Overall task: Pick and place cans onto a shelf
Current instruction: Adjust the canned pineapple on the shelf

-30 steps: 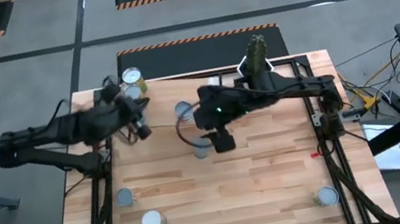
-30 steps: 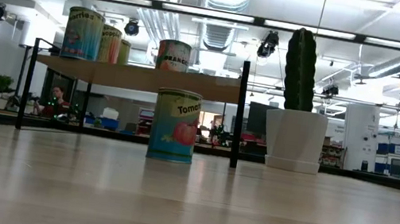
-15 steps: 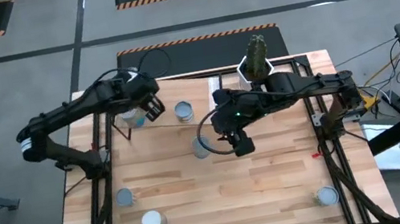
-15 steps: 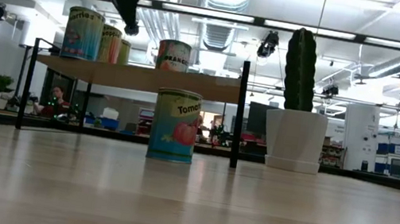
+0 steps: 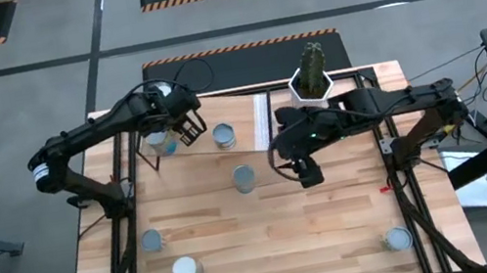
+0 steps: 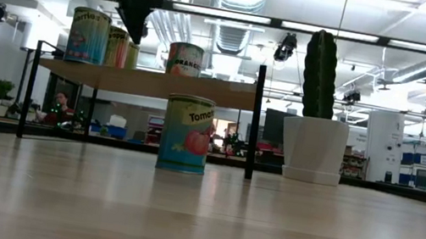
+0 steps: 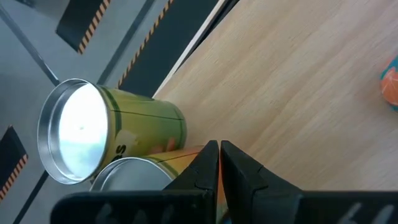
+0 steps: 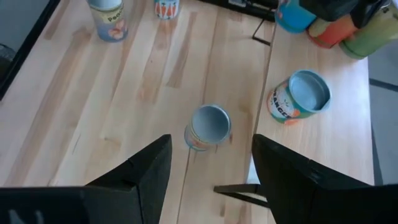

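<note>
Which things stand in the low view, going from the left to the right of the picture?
Blue-green can on the shelf → left hand hanging above → orange-labelled can → tomato can on the table → black shelf post → cactus pot.

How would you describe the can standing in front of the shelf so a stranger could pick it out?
Find the shelf beside the potted cactus. One can stands on the tabletop in front of it, unlike those on top, with a tomato pictured on its label.

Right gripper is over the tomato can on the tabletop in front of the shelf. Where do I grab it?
Grip the tomato can across its round side wall, coming straight down from above. It stands upright and alone, and the open right gripper hangs well above it.
</note>
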Robot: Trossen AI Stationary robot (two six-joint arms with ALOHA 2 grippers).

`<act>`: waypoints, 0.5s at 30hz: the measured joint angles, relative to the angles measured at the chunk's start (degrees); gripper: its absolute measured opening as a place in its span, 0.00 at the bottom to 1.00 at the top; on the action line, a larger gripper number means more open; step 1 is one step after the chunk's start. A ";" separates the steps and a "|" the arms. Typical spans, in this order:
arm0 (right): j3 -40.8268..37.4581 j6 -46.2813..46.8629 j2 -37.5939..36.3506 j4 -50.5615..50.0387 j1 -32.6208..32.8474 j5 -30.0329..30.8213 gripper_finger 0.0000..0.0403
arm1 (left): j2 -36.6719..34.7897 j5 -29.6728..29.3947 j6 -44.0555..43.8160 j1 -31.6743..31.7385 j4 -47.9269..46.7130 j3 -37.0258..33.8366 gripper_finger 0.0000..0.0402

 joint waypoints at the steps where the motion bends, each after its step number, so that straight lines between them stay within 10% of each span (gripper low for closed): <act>1: -1.00 0.00 -0.89 0.68 0.00 0.01 0.52 | 0.07 0.00 -0.11 0.04 0.02 -0.02 0.00; 15: -8.64 0.42 -7.54 6.59 0.00 0.00 0.52 | 0.12 -1.92 -1.37 0.85 0.22 -0.72 0.00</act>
